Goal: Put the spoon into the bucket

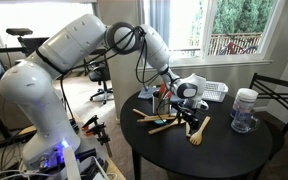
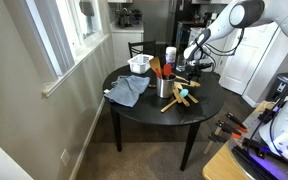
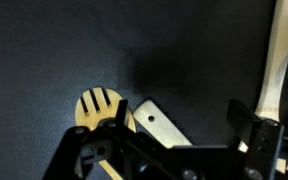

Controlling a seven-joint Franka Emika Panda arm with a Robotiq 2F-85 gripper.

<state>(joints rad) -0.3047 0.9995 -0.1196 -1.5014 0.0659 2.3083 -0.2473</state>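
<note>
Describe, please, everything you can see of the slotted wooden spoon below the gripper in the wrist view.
The slotted wooden spoon looks like pale wood. Its rounded head has short slits cut in from the edge. It lies flat on the dark table; its handle is hidden beneath the open gripper, which hovers above without holding it.

Round black table [image 1: 229,152] bearing a clear mug and a canister with a white lid [image 1: 244,110] near its edge and a white slotted basket [image 1: 215,92] on the side toward the window [image 1: 234,25]. In an exterior view, a blue-grey cloth [image 2: 127,92] lies crumpled near the basket. Wrist view: a pale wooden fork head [image 3: 99,105] and, just beside it, a flat wooden spatula [image 3: 160,125] with a hole, both lying on the dark tabletop.
</note>
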